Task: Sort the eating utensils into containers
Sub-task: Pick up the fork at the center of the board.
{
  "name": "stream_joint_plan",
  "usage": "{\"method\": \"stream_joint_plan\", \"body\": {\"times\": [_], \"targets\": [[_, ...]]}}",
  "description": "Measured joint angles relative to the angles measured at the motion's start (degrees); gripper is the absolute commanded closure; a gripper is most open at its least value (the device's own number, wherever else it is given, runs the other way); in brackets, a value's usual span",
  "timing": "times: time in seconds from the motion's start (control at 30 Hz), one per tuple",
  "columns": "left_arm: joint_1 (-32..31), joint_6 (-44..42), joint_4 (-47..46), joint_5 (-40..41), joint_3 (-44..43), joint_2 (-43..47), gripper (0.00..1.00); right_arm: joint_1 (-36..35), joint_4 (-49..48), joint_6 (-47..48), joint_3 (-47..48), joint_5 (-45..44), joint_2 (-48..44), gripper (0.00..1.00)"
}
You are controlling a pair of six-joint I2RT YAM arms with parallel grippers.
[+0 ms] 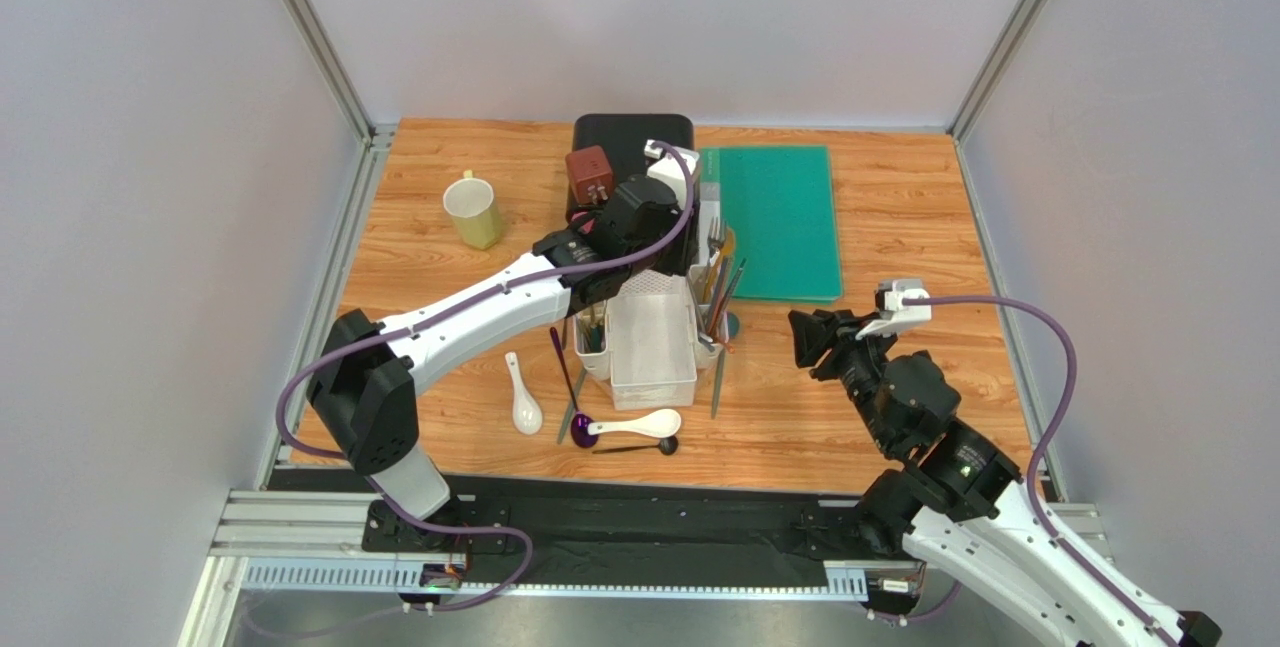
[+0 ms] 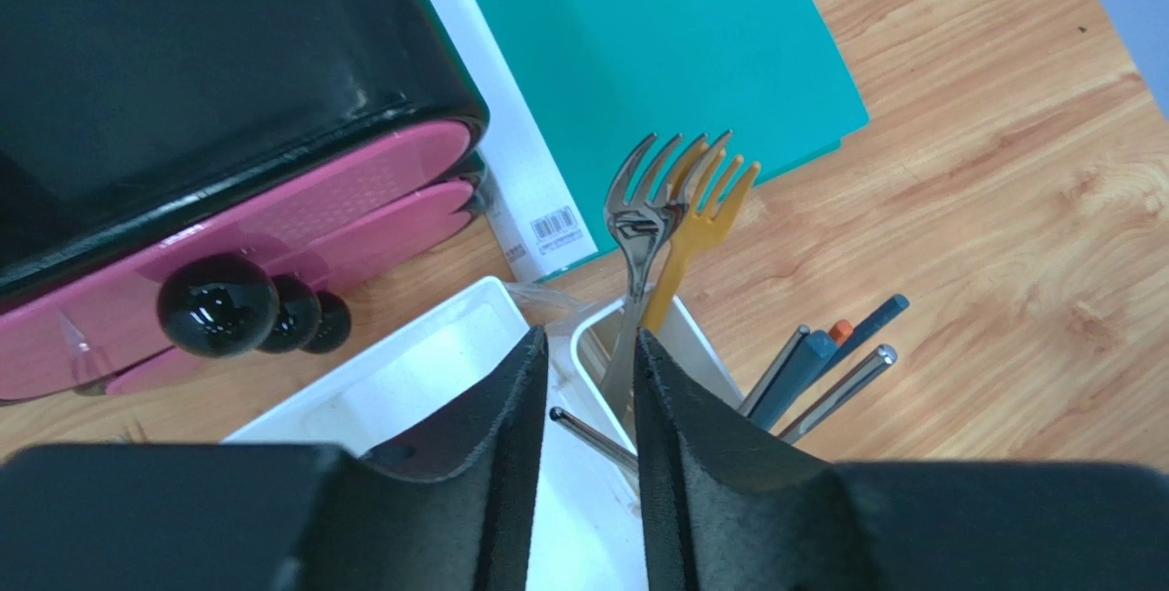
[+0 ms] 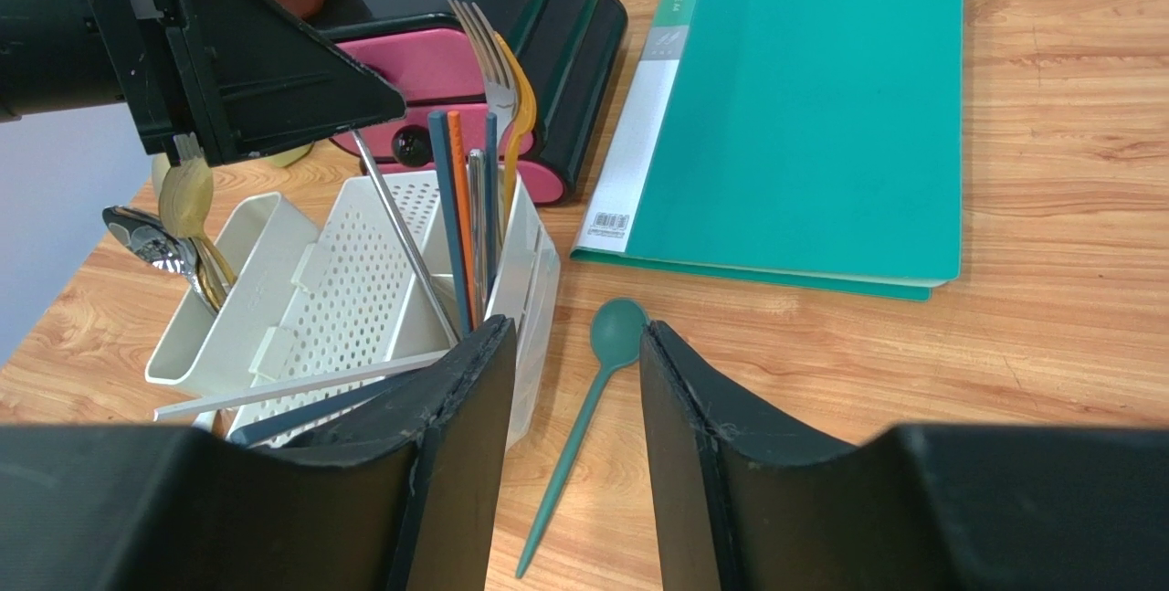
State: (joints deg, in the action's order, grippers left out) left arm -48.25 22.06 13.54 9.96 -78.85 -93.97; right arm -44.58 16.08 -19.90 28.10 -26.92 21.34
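1. In the top view, the white caddy [image 1: 655, 344] is seen at the middle of the tabletop [image 1: 902, 227].
   - The left claw [image 1: 669, 235] is held over the far end of the caddy. The right claw [image 1: 801, 338] is kept to the right of the caddy, apart from it.
   - In front of the caddy, white soup spoons [image 1: 523, 404], a purple spoon [image 1: 580, 428] and a black spoon [image 1: 639, 446] are laid on the wood.
   - A mug [image 1: 470, 211] is set to the far left of the caddy, and a drawer box [image 1: 631, 133] stands behind it. A green folder [image 1: 774, 223] lies behind the caddy and to the right.

2. In the left wrist view, the fingers of the left claw are narrowly parted.
   - A thin silver rod [image 2: 593, 436] crosses the gap between them. Whether it is gripped cannot be told.
   - Just beyond the fingertips, silver forks [image 2: 642, 214] and a yellow fork [image 2: 707, 214] stand upright in a narrow side bin of the caddy.
   - Chopsticks [image 2: 823, 358] lean in the same side of the caddy.

3. In the right wrist view, the fingers of the right claw are parted and nothing is held between them.
   - Through the gap, a teal spoon [image 3: 583, 420] is seen flat on the tabletop just beside the caddy.
   - The silver rod slants from under the left claw down into what appears to be the side bin, though its lower end is hidden.
   - Gold and silver spoons [image 3: 185, 214] are lodged in the small bin on the opposite side of the caddy.
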Motion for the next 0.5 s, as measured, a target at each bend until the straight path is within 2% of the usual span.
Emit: {"method": "stream_joint_plan", "body": {"times": [0.3, 0.5], "targets": [[0.0, 2.0, -1.2, -3.6, 1.2, 0.2, 0.94, 0.0, 0.9, -0.6, -0.1, -0.8, 0.0, 0.57], [-0.3, 2.9, -2.1, -6.1, 3.9, 2.6, 0.96, 0.0, 0.9, -1.3, -0.7, -1.2, 0.5, 0.57]]}}
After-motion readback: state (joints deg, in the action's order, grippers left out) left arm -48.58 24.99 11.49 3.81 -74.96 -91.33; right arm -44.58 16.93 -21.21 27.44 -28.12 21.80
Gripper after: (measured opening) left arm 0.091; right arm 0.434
